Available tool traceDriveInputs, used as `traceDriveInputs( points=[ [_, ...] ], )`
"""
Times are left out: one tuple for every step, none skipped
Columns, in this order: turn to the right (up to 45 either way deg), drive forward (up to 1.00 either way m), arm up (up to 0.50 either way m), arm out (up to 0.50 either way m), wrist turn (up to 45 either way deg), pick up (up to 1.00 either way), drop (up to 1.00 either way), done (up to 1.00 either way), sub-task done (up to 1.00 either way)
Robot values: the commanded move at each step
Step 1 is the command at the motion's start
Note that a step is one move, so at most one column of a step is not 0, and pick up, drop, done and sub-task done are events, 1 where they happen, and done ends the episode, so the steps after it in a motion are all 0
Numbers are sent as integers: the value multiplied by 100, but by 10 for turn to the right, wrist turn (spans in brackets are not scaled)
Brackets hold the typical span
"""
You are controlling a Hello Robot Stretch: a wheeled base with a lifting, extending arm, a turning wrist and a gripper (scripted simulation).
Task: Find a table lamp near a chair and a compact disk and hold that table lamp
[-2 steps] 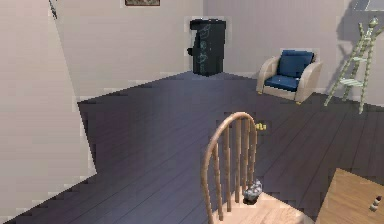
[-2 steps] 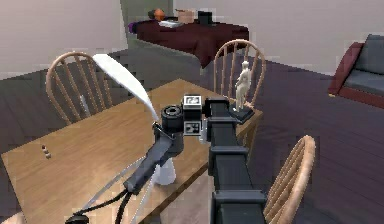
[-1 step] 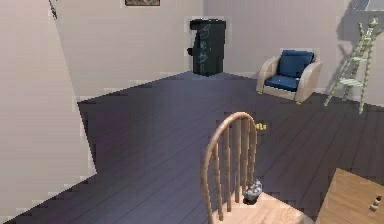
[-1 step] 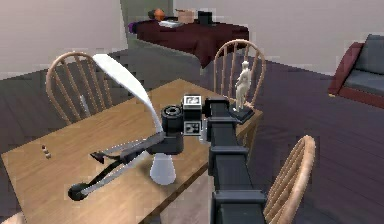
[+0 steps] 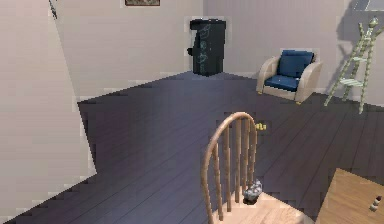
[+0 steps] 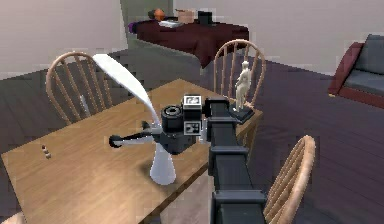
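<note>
Pincer at white table lamp, wooden table, chair behind

the hand overlaps the white lamp, so whether it holds anything cannot be told. at 9 o'clock on the table a dark speck is too small to name. the sofa is cut off at 3 o'clock.

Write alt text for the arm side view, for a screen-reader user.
The robot's dark arm reaches over a wooden table, its claw at a white table lamp standing there; whether it holds anything cannot be told. Wooden chairs surround the table, a white statuette stands at its far corner, and a table draped in dark red cloth stands beyond.
</note>
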Motion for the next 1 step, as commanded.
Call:
traceDriveInputs(
  points=[
    [0, 0, 0, 0, 210, 0, 0, 0, 0]
  ],
)
